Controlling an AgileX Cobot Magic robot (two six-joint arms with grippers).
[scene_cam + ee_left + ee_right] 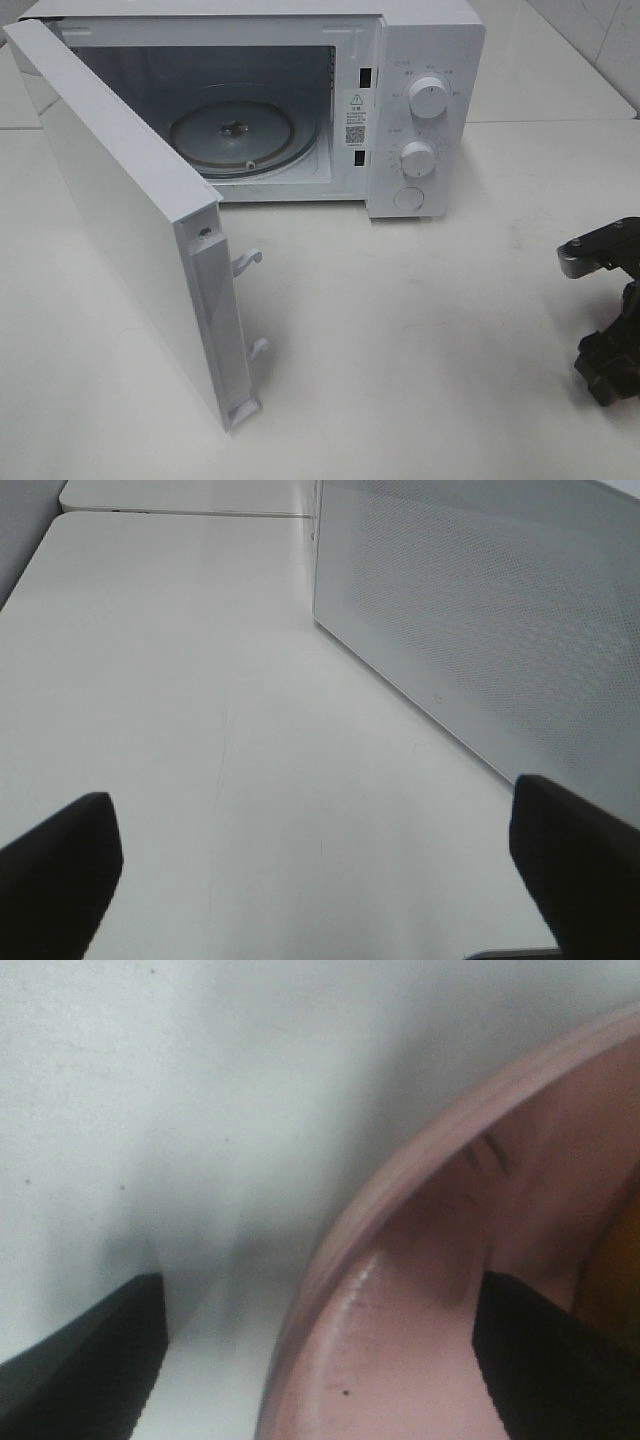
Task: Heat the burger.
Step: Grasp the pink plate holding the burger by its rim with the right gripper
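The microwave [420, 60] is being shown in the upper half of the exterior view. Its door [110, 200] is being held wide open toward the lower left, and the glass turntable [245, 135] is being exposed inside. Two knobs [430, 97] are being presented on its right panel. At the right edge of that view, the right arm [605, 310] is being kept low over the white table [420, 330].

The left gripper [310, 800] is being held spread wide with nothing between its jaws, above bare table beside the door's perforated panel.

The right gripper [318, 1290] is being held apart astride the rim of a pink plate [400, 1360], one finger [90, 1370] outside it over the table and the other over the plate, with nothing seen being pinched.

The burger [615, 1260] is being glimpsed only as a tan sliver on the plate, just beside the inner finger.
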